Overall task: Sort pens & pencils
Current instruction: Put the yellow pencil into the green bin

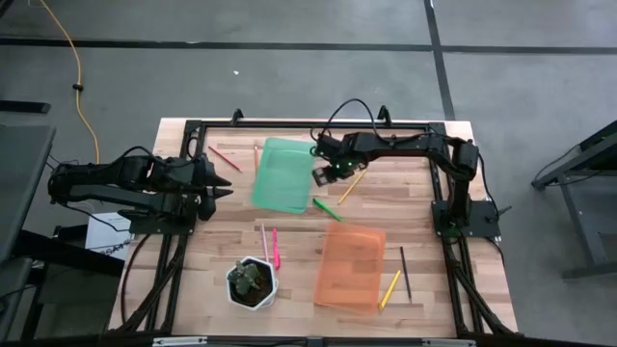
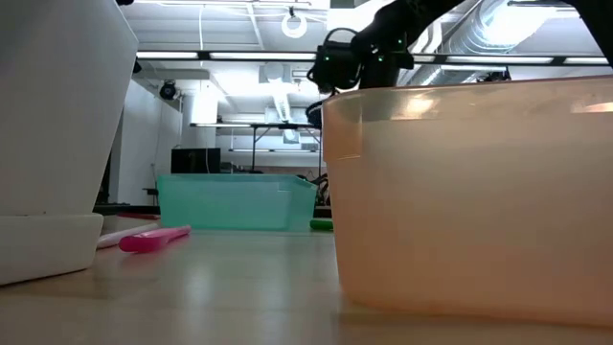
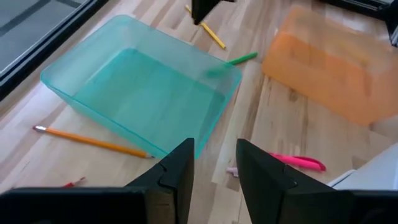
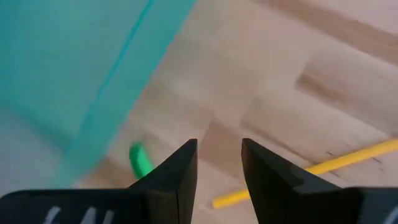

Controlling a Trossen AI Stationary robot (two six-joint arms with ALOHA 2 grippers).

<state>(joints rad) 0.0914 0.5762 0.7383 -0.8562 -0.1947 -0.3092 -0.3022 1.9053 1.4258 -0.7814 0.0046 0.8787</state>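
My right gripper [image 1: 328,174] hovers open beside the green tray's [image 1: 286,175] right edge. Its wrist view looks down on bare wood between a bright green pen [image 4: 141,160] and a yellow pencil [image 4: 329,165]; its open fingers [image 4: 219,163] hold nothing. My left gripper [image 1: 222,183] waits open [image 3: 214,168] left of the green tray. Flat on the table lie the green pen [image 1: 326,207], yellow pencil [image 1: 351,186], red-brown pencil [image 1: 225,158], an orange-yellow pencil [image 3: 93,142], pink pen [image 1: 276,248], pale peach stick [image 1: 264,240], dark brown stick [image 1: 405,272] and a second yellow one [image 1: 389,289].
An orange tray [image 1: 352,265] sits toward the near right. A white hexagonal plant pot [image 1: 252,282] stands near the front edge, close to the pink pen [image 2: 153,240]. Black frame rails run around the table edges. The green pen lies between the two trays.
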